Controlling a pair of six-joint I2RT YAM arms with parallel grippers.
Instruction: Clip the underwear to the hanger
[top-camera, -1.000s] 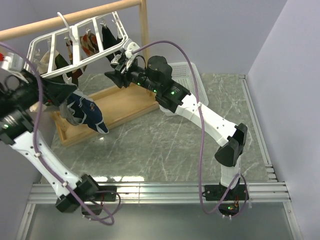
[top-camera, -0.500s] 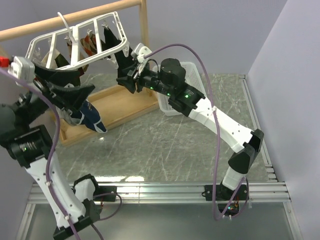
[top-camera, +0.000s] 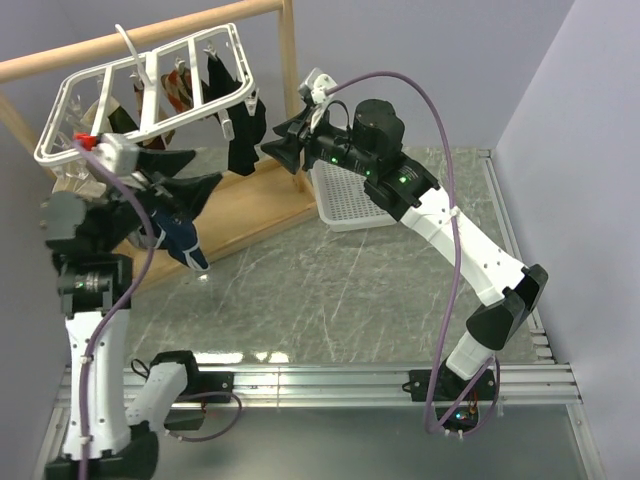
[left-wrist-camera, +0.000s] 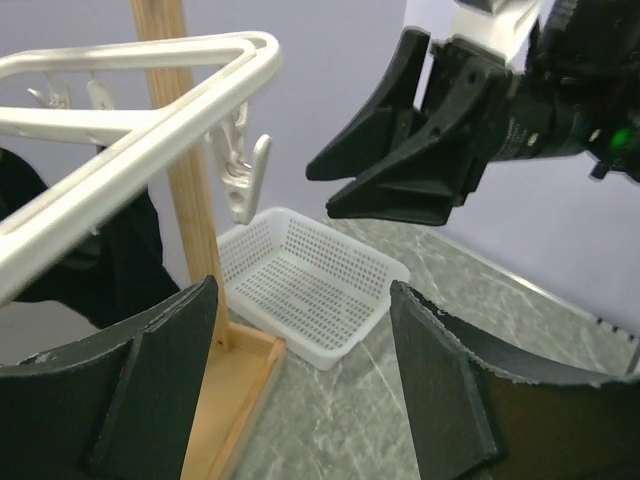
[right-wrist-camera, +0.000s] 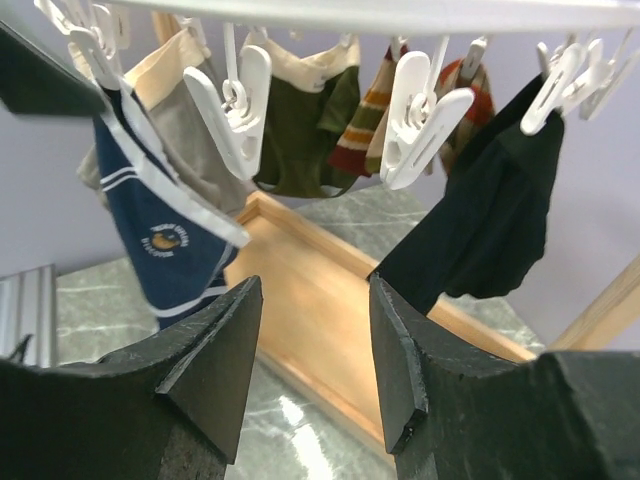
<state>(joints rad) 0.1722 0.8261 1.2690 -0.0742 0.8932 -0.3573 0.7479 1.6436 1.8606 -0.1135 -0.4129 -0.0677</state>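
Pale lilac walls close in a grey marbled worktop (top-camera: 350, 290), with a wooden rail (top-camera: 150, 35) running across the back. The left fingers (left-wrist-camera: 170, 380) stand wide apart with nothing between them, just beside a corner of the hanger (left-wrist-camera: 180, 125). A white basket (left-wrist-camera: 300, 290) lies beyond their gap. The right fingers (right-wrist-camera: 210, 360) are likewise parted and empty, hovering beyond the right end of the hanger.

The underwear (right-wrist-camera: 165, 235) is off the worktop. It hangs from the left part of the hanger, above the wooden tray (top-camera: 260, 205) and near the left fingers. It looks pegged at the waistband, so the clipping seems largely done. I cannot tell whether a second clip holds it, so one may be left to fasten. Its long axis runs steeply downward, with the waistband slanting at the top and the crotch pointing towards the tray.
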